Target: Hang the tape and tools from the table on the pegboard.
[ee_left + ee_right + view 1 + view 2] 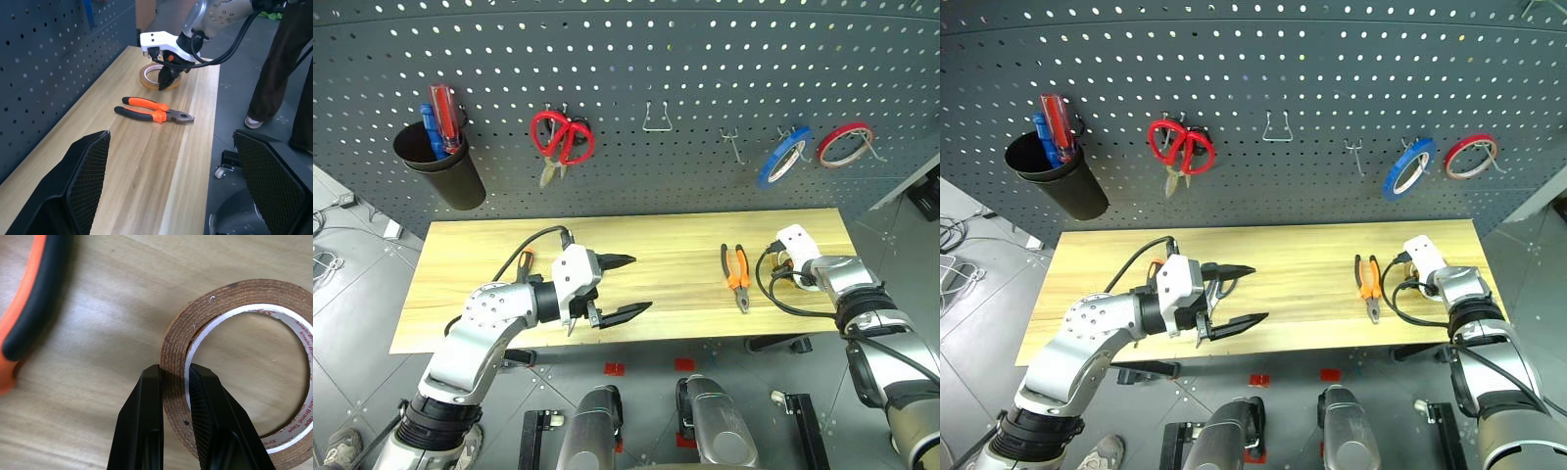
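Observation:
The tape (234,298), a yellowish-brown ring with a white core, lies flat on the table (675,245) near its right end. My right gripper (173,374) is shut on the ring's wall, one finger inside and one outside; the left wrist view also shows the right gripper (166,81) on the tape (151,76). The orange-and-black pliers (736,274) lie just left of it. My left gripper (641,284) hovers open over the table's middle, holding nothing. An orange screwdriver handle (525,262) peeks out behind my left arm. The pegboard (705,78) stands behind the table.
On the pegboard hang red scissors (562,137), a blue tape ring (783,155), a red tape ring (845,144) and a black cup (440,171) holding screwdrivers. Two bare hooks (656,117) sit mid-board. A person's legs (283,63) stand past the table's right end.

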You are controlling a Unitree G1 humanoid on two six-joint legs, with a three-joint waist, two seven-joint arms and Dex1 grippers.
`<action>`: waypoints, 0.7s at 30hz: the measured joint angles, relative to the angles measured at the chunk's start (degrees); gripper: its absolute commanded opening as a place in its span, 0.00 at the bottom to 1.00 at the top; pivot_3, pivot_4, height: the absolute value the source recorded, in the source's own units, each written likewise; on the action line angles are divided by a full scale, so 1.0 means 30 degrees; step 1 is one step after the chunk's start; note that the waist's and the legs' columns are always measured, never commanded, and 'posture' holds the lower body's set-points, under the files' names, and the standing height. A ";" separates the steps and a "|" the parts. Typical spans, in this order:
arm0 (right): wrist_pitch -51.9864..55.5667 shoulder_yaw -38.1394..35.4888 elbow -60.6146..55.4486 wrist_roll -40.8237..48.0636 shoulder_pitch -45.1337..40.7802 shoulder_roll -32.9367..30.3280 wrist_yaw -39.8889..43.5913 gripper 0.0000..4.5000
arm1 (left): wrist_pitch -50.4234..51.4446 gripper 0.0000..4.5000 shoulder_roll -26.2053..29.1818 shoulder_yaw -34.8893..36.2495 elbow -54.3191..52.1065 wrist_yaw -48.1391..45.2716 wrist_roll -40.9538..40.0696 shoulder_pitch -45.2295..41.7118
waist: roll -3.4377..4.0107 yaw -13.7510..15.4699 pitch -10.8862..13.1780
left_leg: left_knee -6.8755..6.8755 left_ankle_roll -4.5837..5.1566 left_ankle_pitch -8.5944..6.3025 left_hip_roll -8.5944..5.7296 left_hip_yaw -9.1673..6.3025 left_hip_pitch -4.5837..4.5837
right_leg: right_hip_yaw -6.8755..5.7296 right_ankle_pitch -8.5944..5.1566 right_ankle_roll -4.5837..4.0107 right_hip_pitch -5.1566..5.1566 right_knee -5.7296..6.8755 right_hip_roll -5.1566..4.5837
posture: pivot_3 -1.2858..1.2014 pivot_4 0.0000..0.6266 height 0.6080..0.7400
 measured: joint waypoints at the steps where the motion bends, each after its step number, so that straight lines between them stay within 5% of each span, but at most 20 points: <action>1: -0.0023 -0.0093 -0.0557 0.0012 0.0366 -0.0035 -0.0209 0.10 | 0.0267 0.94 0.0006 0.0097 -0.0022 -0.0009 -0.0273 0.0050 | 0.0001 0.0041 0.0017 | 0.0009 0.0000 0.0000 0.0000 0.0001 -0.0005 | 0.0003 0.0003 0.0005 -0.0001 0.0000 -0.0002 | 0.42 0.54 1.00; 5: 0.0356 -0.0734 -0.4874 0.0120 0.2952 -0.0305 -0.1191 0.10 | 0.0644 0.94 -0.0020 0.0568 -0.0206 -0.0019 -0.1239 0.0215 | 0.0065 0.0157 0.0139 | 0.0016 -0.0001 0.0000 -0.0002 -0.0007 -0.0046 | -0.0003 0.0007 0.0014 -0.0027 -0.0004 -0.0008 | 0.41 0.54 1.00; 11: 0.4073 -0.2523 -1.9184 0.0378 0.9600 0.0713 -0.3191 0.10 | 0.0758 0.94 -0.0057 0.1616 -0.0405 0.0587 -0.1638 0.0402 | 0.0146 0.0092 0.0200 | -0.0105 -0.0023 0.0009 0.0007 -0.0011 -0.0042 | -0.0007 -0.0018 0.0047 -0.0069 -0.0027 0.0009 | 0.41 0.54 1.00; 15: 0.3882 -0.0697 -2.6500 -0.0675 1.3969 0.2428 -0.4662 0.10 | 0.0952 0.94 -0.0153 0.2125 -0.0694 0.0982 -0.1959 0.0543 | 0.0185 0.0019 0.0240 | -0.0122 -0.0023 0.0003 -0.0002 0.0010 -0.0027 | 0.0028 -0.0039 0.0073 -0.0084 -0.0013 0.0006 | 0.41 0.54 1.00; 21: -0.1361 0.1155 -3.0167 -0.3051 1.3068 0.2666 -0.6129 0.10 | 0.1328 0.94 -0.0144 0.3007 -0.0904 0.1352 -0.2591 0.0548 | 0.0148 -0.0053 0.0289 | -0.0098 -0.0054 0.0033 -0.0015 0.0014 -0.0012 | 0.0056 -0.0049 0.0214 -0.0100 -0.0013 0.0019 | 0.41 0.53 1.00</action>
